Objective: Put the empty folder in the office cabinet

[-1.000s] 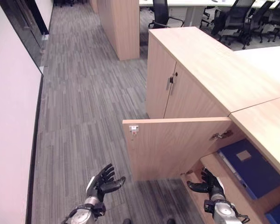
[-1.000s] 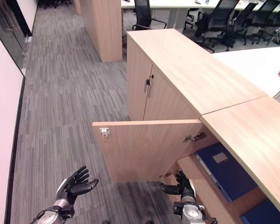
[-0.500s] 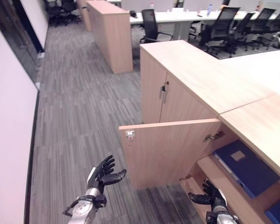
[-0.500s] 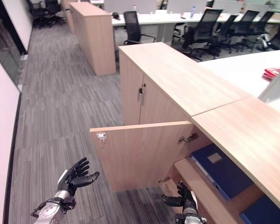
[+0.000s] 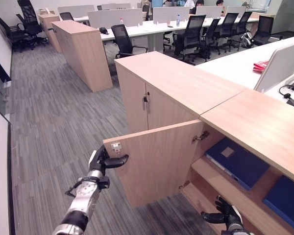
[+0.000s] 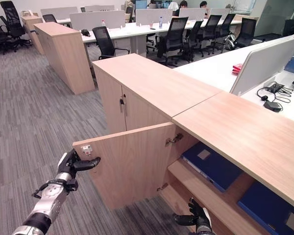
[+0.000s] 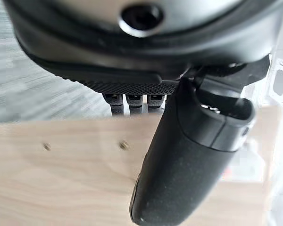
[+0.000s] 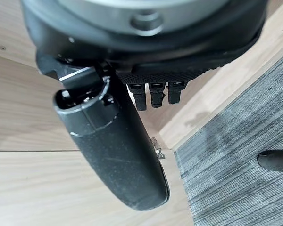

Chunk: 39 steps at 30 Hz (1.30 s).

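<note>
Left robot hand [image 5: 101,161] relaxed at cabinet door [image 5: 159,159] edge; right robot hand [image 5: 225,219] relaxed

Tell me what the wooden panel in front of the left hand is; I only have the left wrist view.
Observer: It is the cabinet door, swung open; the left hand is at its free edge, beside a white latch plate.
Operator: Is a folder anywhere?
Observer: Yes, a blue folder lies flat on the upper shelf inside the cabinet.
Operator: And the right hand?
Observer: The right hand is low in front of the open cabinet, open and holding nothing.
</note>
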Motion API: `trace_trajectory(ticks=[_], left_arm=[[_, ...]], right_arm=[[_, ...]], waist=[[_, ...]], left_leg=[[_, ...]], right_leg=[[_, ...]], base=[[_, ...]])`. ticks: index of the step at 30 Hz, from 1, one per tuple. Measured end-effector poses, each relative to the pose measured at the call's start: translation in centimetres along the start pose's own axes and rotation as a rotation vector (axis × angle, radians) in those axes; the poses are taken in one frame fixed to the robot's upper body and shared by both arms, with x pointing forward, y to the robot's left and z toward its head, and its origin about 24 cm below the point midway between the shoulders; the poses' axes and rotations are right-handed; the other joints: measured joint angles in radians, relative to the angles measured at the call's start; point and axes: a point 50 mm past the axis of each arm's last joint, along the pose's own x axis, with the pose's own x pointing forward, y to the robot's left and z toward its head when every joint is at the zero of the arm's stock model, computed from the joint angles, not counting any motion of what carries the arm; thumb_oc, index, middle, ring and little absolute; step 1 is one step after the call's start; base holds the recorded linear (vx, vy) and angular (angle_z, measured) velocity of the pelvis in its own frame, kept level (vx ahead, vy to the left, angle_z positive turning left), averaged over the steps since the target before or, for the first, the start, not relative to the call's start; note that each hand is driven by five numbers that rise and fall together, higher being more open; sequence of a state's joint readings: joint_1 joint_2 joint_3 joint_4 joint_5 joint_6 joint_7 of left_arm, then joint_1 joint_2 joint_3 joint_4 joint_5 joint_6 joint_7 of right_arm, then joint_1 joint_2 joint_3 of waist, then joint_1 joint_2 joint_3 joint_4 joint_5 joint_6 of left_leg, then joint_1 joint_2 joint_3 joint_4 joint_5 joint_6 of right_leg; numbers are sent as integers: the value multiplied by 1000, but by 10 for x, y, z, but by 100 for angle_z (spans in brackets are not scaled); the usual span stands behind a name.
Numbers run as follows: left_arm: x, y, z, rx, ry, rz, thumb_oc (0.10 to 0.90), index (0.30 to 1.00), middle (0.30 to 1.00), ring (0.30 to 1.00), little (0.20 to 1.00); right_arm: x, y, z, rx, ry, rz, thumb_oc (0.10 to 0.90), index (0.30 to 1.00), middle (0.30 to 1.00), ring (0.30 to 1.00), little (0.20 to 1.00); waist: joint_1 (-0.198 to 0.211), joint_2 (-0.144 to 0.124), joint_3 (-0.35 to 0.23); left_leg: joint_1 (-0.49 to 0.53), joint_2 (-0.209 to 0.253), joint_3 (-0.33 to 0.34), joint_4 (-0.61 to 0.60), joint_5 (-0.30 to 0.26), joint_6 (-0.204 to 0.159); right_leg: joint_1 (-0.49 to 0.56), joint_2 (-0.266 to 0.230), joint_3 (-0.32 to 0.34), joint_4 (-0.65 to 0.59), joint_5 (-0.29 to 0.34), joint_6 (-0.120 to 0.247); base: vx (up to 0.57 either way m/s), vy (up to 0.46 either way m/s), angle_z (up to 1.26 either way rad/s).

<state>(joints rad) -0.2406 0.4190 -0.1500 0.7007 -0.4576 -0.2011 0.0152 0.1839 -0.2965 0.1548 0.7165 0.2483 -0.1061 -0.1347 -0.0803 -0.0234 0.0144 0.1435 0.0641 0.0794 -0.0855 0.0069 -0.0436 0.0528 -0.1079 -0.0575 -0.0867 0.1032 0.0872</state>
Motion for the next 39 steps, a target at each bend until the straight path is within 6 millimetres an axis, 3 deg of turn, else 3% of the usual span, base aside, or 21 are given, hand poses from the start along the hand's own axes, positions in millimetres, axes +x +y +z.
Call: trace_trajectory(ticks=[13,20,21,22,23,24,26,27,28,29,30,31,32,34,36,39], left_arm=[[4,-6,5,24,-6,-21,800,900,900,900,900],[-19,-19,-5,-7,-30,-101,800,900,900,900,900],[-24,-20,-6,-2,-35,-140,800,900,900,900,900],[-26,-21,-3,-3,-47,-194,800,900,900,900,900],[-37,-18,-14,39,-7,-247,800,900,900,900,900],[-46,-12,-23,64,34,-264,800,900,900,900,900],[-71,1,-35,132,101,-331,800,900,900,900,900],[-81,8,-42,149,139,-340,800,900,900,900,900],[-89,10,-51,182,197,-392,800,900,900,900,900],[-91,10,-53,186,213,-410,800,900,900,900,900],[-92,11,-54,187,221,-414,800,900,900,900,900],[-95,7,-62,143,240,-396,800,900,900,900,900],[-103,-2,-74,92,271,-398,800,900,900,900,900],[-113,-11,-86,37,305,-391,800,900,900,900,900],[-126,-25,-100,-50,337,-365,800,900,900,900,900],[-129,-34,-104,-93,349,-366,800,900,900,900,900]], right_arm=[[2,7,3,-16,-4,35,800,900,900,900,900],[3,7,5,4,-5,21,800,900,900,900,900],[11,7,21,13,-45,12,800,900,900,900,900],[18,7,40,25,-94,6,800,900,900,900,900],[18,6,46,46,-118,-5,800,900,900,900,900],[20,6,53,54,-139,-8,800,900,900,900,900],[23,6,69,67,-186,-11,800,900,900,900,900],[24,7,76,70,-209,-8,800,900,900,900,900],[25,6,84,69,-243,-7,800,900,900,900,900],[25,5,87,66,-252,-8,800,900,900,900,900],[26,5,89,66,-256,-8,800,900,900,900,900],[26,3,92,54,-266,-15,800,900,900,900,900],[26,-8,89,36,-255,-43,800,900,900,900,900],[22,-23,77,5,-223,-78,800,900,900,900,900],[16,-43,62,-24,-182,-123,800,900,900,900,900],[13,-54,55,-28,-165,-162,800,900,900,900,900]], waist=[[4,-19,-2],[38,-49,10],[62,-43,36],[65,-21,93],[91,-11,103],[99,-1,107],[133,11,118],[150,34,130],[161,54,127],[169,53,126],[171,43,127],[166,42,125],[163,88,119],[155,120,99],[131,146,81],[92,168,67]], left_leg=[[0,-17,21,0,1,4],[-19,-48,53,1,1,26],[-39,-33,104,5,12,38],[-63,-5,131,4,28,69],[-79,12,169,5,39,73],[-89,19,208,7,58,64],[-68,36,330,9,56,64],[-52,50,369,10,53,61],[-42,65,396,11,57,55],[-41,64,412,12,63,47],[-42,57,414,12,63,35],[-44,56,434,9,80,-9],[-48,93,431,10,86,-7],[-34,112,405,11,99,-2],[-25,146,406,23,114,-23],[-22,163,408,29,126,-40]], right_leg=[[-10,-14,21,1,15,7],[-80,-28,48,70,19,30],[-141,-23,46,89,92,92],[-180,-54,-53,178,45,144],[-206,-134,-109,319,-35,161],[-191,-178,-158,358,-58,170],[-186,-326,-458,502,-113,128],[-169,-342,-468,528,-122,131],[-118,-335,-418,504,-138,156],[-92,-335,-406,469,-139,160],[-72,-330,-404,432,-128,150],[-1,-278,-385,260,-167,124],[3,-228,-370,223,-136,91],[21,-190,-348,175,-131,84],[35,-147,-327,124,-111,68],[28,-123,-282,72,-85,71]], base=[[-22,25,-4],[-118,21,-17],[-193,-43,-89],[-328,-3,-117],[-388,-31,-82],[-332,-36,-95],[-161,-102,-133],[-144,-146,-157],[-115,-130,-118],[-59,-207,-83],[-1,-210,-74],[23,-246,-68],[14,-206,-68],[-28,-182,-37],[-80,-208,-39],[-51,-152,-46]])
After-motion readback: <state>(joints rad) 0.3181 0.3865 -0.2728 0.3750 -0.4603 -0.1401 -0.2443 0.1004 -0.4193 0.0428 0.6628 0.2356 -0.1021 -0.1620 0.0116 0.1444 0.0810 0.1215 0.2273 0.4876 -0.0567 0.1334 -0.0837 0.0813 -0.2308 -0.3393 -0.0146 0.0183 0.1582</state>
